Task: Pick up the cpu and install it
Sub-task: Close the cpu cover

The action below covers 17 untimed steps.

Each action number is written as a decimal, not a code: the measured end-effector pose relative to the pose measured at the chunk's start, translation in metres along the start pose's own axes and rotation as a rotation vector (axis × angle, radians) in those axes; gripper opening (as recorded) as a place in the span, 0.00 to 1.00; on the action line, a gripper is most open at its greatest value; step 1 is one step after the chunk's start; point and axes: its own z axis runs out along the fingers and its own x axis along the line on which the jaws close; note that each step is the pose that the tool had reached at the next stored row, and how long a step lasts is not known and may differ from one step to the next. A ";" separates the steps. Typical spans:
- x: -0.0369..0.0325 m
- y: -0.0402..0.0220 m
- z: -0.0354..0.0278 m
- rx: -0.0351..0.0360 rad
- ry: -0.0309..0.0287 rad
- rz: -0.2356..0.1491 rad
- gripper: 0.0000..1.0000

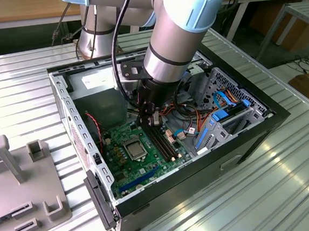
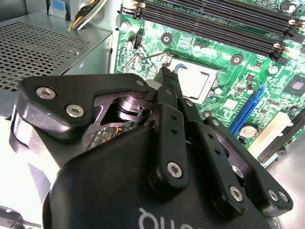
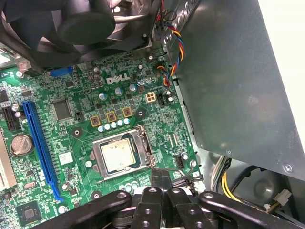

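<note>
First wrist view: cpu (image 3: pixel 117 156) seated in socket (image 3: pixel 123 153), computer case (image 1: pixel 253 134).

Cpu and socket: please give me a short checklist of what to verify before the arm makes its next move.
1. The cpu lies inside the socket: ok.
2. The pincer is shut, with nothing seen between its tips: ok.
3. The pincer's tip is beside the socket, not over the cpu's top: ok.
4. The socket lever is latched: cannot tell.
5. The coloured cables stay off the socket: ok.
</note>
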 end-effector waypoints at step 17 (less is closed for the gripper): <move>0.0087 0.0148 0.0008 0.0000 0.0000 0.000 0.11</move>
